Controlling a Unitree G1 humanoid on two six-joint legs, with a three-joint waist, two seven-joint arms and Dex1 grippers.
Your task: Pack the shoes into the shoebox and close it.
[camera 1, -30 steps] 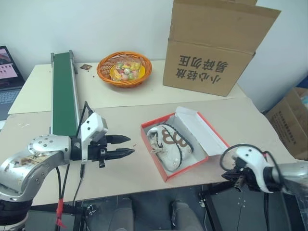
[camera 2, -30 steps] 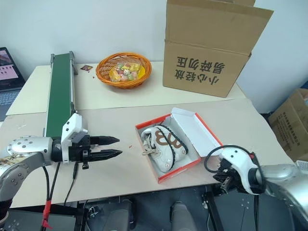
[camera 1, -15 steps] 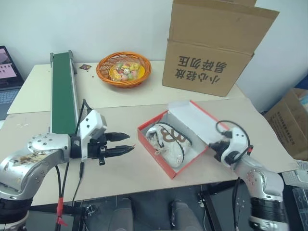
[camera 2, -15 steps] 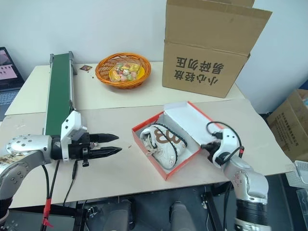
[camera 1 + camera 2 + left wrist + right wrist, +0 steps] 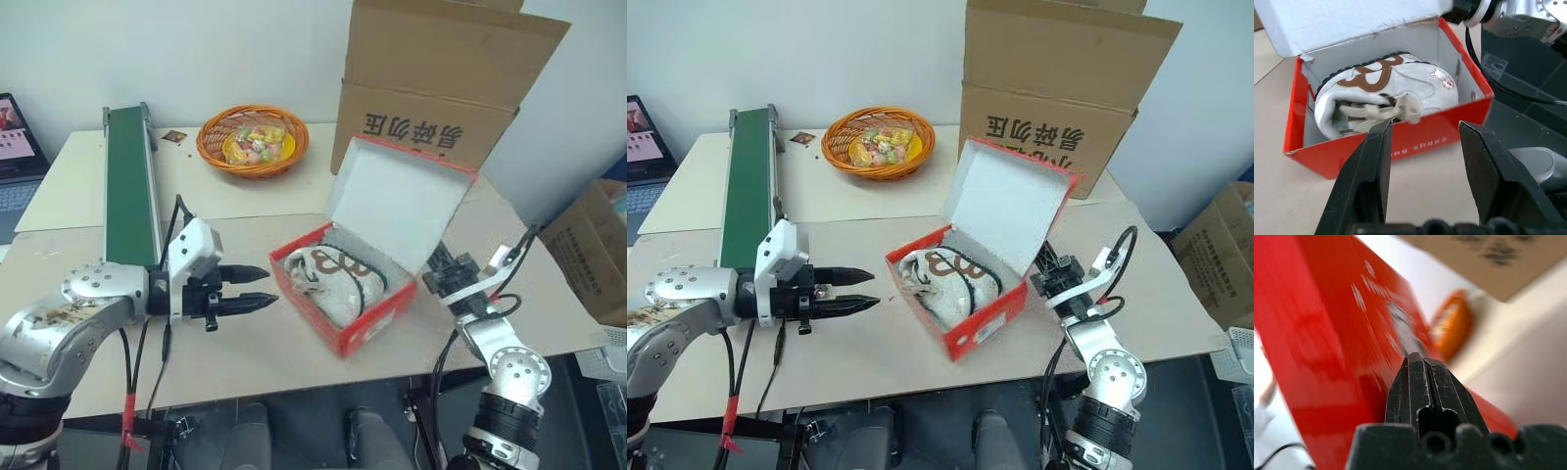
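Shoes lie in the shoebox; right gripper, jaws closed, props the lid half-raised. Left gripper waits, jaws open. Next, likely pushing the lid down.

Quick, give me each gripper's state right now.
Left gripper: open, holding nothing, beside the shoebox.
Right gripper: shut, holding nothing, against the red outside of the raised lid.

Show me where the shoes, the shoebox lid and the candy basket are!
shoes (image 5: pixel 338 284), left eye view, on the white upper with the brown mark.
shoebox lid (image 5: pixel 397 208), left eye view, on its white inner face.
basket (image 5: pixel 253 140), left eye view, on its orange woven rim.
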